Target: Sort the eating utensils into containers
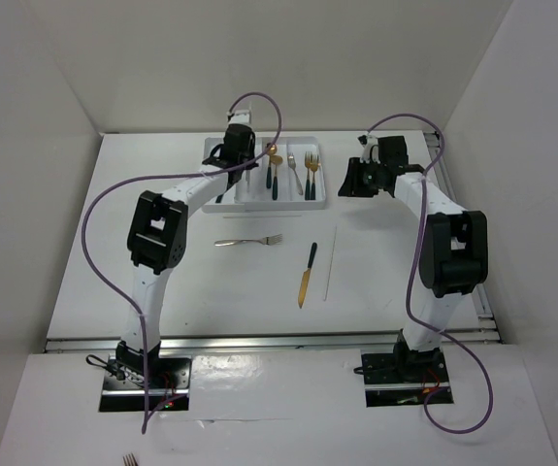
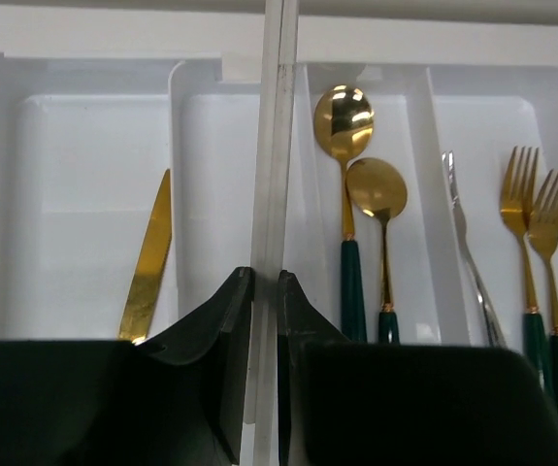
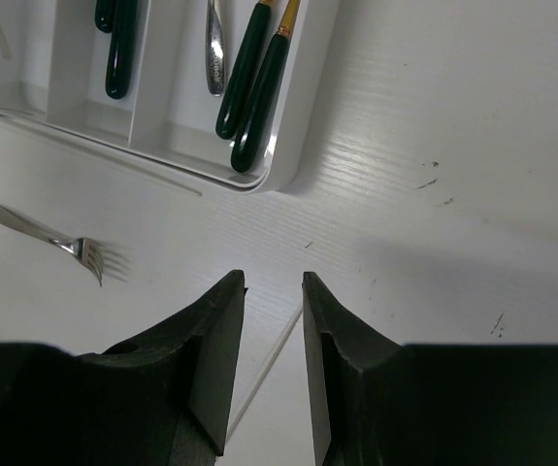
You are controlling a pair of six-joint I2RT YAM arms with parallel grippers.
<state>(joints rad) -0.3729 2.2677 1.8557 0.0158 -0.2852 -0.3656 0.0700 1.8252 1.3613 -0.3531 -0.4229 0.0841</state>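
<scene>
Left gripper (image 2: 265,282): jaws clamped on thin pale stick (image 2: 277,146) over shallow white plastic four-compartment tray (image 2: 75,146), far tabletop edge; gold teal-handled spoons (image 2: 344,121) inside. Right gripper (image 3: 274,282): jaws apart, empty. Gold dark-handled knife (image 1: 306,275): mid-tabletop.

The left arm (image 1: 152,233) and the right arm (image 1: 453,252) are alike: slim white links joined by bulky, boxy black joint housings. Each rises from a flat black base plate (image 1: 145,384) with thin red wires beside it. A purple cable (image 1: 92,233) runs in loose loops along each arm, from base to wrist. The fingers (image 2: 211,340) are matte black wedges with flat inner faces, narrowing toward the tips.
</scene>
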